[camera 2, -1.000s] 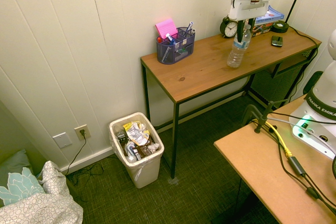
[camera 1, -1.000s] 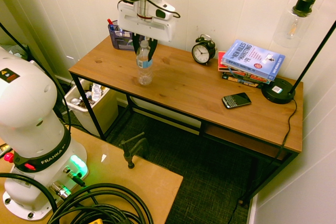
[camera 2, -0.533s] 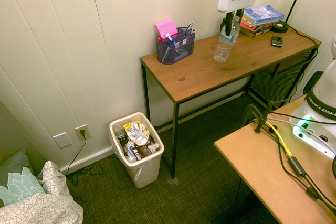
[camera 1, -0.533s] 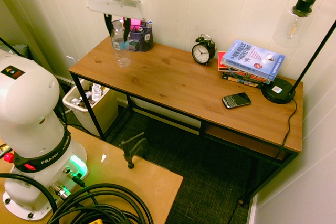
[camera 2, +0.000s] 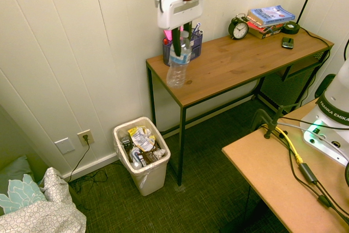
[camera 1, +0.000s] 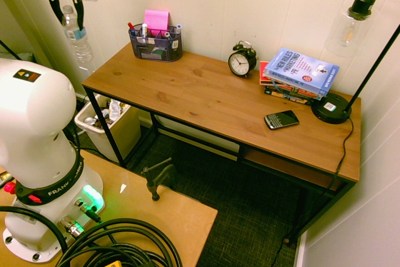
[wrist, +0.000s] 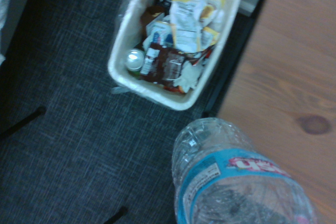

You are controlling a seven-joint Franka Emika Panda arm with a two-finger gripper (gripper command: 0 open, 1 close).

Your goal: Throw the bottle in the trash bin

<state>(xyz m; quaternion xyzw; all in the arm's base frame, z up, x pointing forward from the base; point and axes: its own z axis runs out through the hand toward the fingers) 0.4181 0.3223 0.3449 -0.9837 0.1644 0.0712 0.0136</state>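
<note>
The bottle [camera 2: 178, 62] is held upright in the air by its upper part, the jaws of the gripper [camera 2: 179, 32] clamped on it, at the tabletop's [camera 2: 234, 61] end edge and above the floor. The arm is reached high with the gripper pointed straight down. The trash bin [camera 2: 143, 156] is seen on the floor below and to one side, packed with wrappers and what appears to be a small bottle. A mesh pen organiser [camera 1: 155, 42] is set near the wall.
</note>
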